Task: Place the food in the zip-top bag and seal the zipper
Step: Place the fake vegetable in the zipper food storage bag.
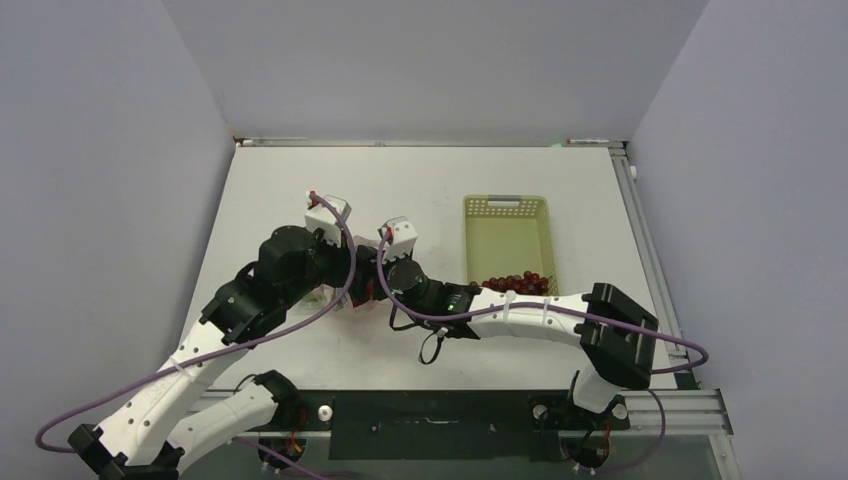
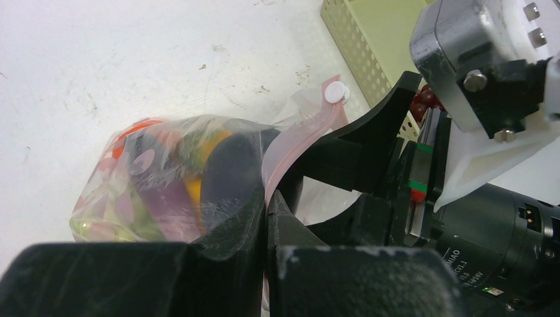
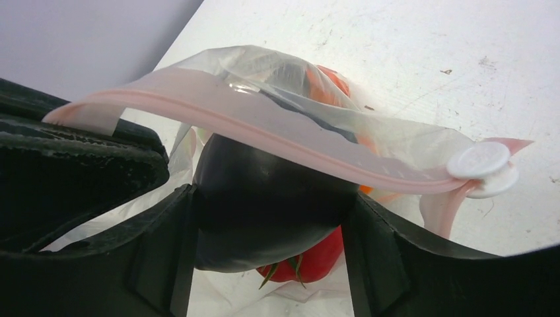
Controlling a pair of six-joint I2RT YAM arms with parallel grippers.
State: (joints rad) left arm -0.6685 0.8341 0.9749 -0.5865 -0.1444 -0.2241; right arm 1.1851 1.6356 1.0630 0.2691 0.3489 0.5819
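loading the eggplant, grapes waiting

your right gripper has its fingers closed on the flanks of the dark eggplant. it sits at the mouth of the zip-top bag, under the upper lip and against a red tomato. your left gripper is pinched flat on the zipper, holding that end up.

next, i'd say, push deeper before letting go. that skin is smooth, rounded and glossy, so it may roll back out. the film is thin, clear and crinkly, and the pink strip sags in a soft curve, so back out gently. the white round slider sits at the far end, unused. round dark red grapes lie in the stiff mesh basket, well apart from the bag.
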